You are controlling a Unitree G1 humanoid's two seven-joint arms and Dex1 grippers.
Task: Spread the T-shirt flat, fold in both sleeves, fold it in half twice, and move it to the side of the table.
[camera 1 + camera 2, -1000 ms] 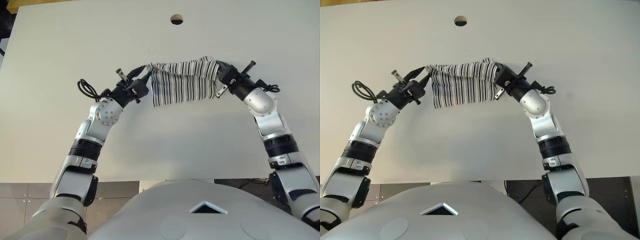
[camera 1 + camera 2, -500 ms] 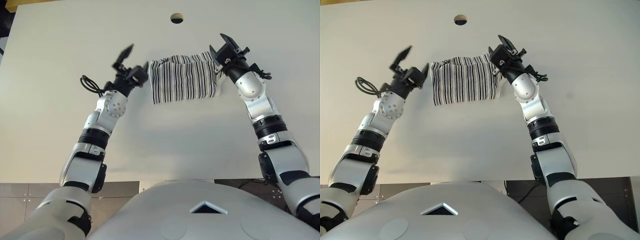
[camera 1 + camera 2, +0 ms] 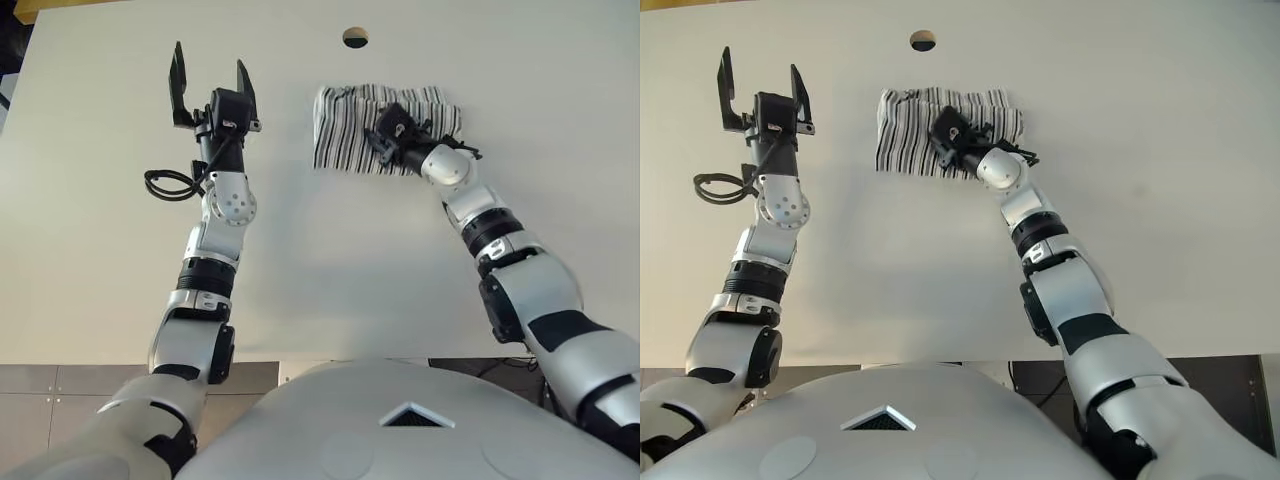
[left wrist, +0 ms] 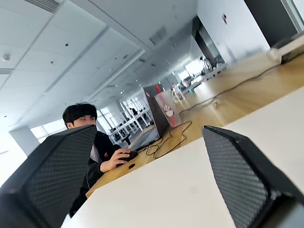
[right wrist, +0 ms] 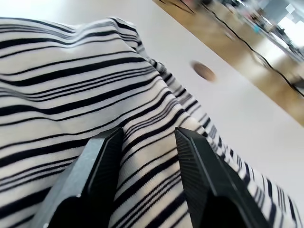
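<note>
The striped T-shirt (image 3: 340,125) lies folded into a small rectangle on the far part of the white table (image 3: 400,270), just near of a round hole (image 3: 353,38). My right gripper (image 3: 381,136) rests on the shirt's near middle. In the right wrist view its fingers (image 5: 102,180) stand a little apart with a ridge of striped cloth (image 5: 71,85) loose between them. My left gripper (image 3: 208,58) is raised well above the table, left of the shirt and apart from it, fingers pointing up and wide open with nothing between them (image 4: 149,130).
A black cable loop (image 3: 165,185) hangs beside the left forearm. The table's near edge (image 3: 330,358) runs just in front of the body, with bare tabletop between it and the shirt and to both sides.
Both grippers let go of the shirt's far corners. The left arm swung up and away. The right gripper came down onto the shirt's middle, and the shirt shifted farther away and slightly right.
</note>
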